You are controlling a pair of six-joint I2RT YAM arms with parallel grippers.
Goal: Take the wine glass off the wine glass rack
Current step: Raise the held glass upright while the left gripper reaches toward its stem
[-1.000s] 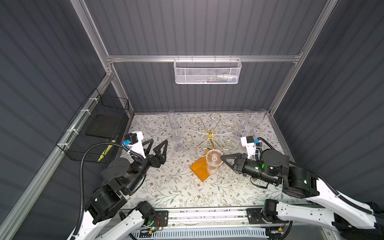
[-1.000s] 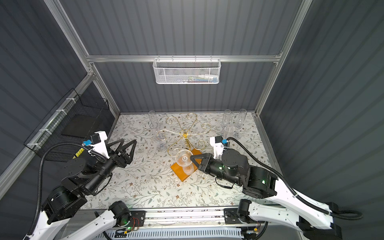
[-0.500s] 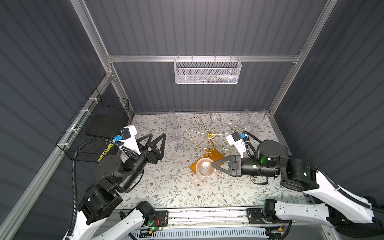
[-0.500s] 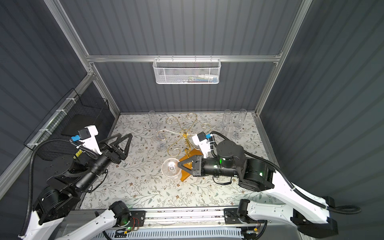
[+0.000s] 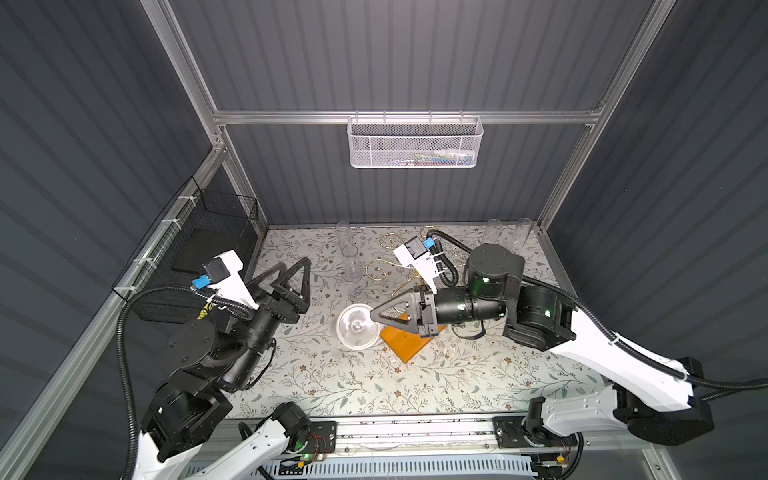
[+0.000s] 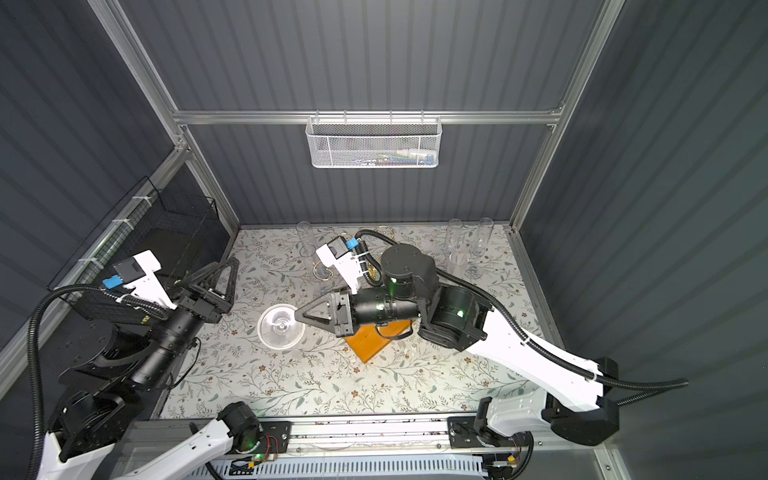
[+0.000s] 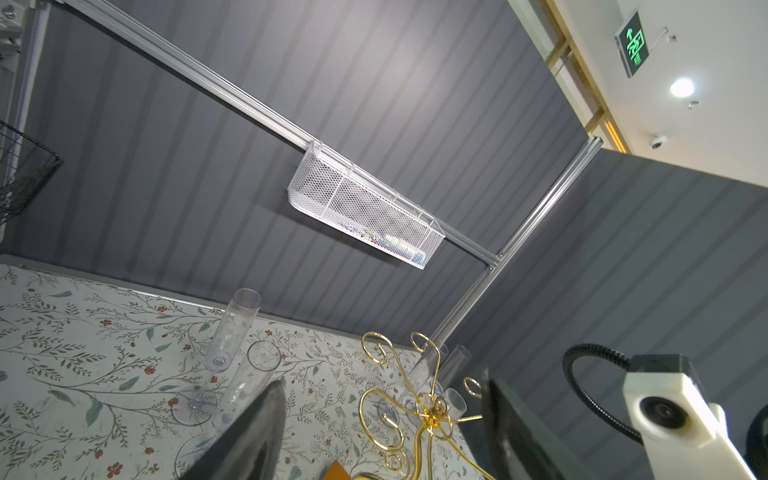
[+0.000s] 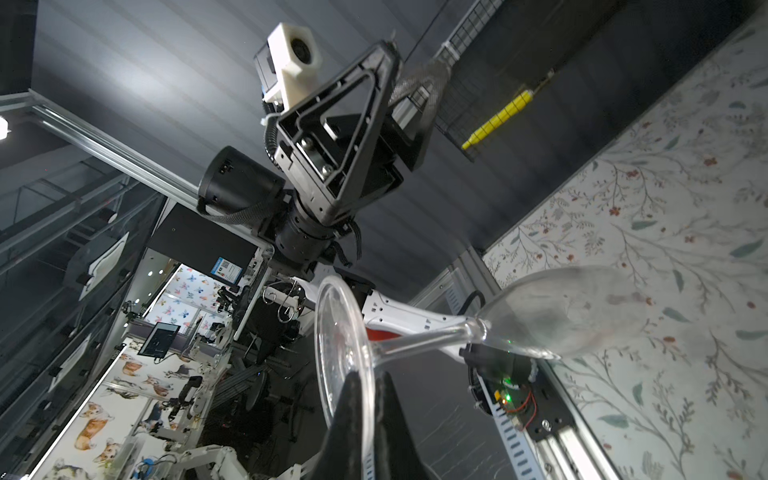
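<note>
One wine glass [image 5: 356,329], centre of both top views, hangs left of the wine glass rack [image 5: 405,343], apart from its wires. Right hand [image 5: 372,316] pinches the foot's rim. The stem stands roughly vertical, bowl toward the counter [image 5: 374,386]. Left hand [image 5: 291,266], jaws spread and empty, sits near at frame left.

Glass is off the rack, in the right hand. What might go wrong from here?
1. The right hand pinches only the foot's rim of the wine glass, so it may pivot or slip out.
2. The right arm hangs over the wine glass rack, near the standing flutes; a swing might knock them.
3. The open left hand is nearby; carrying the glass toward it risks a bump.
</note>
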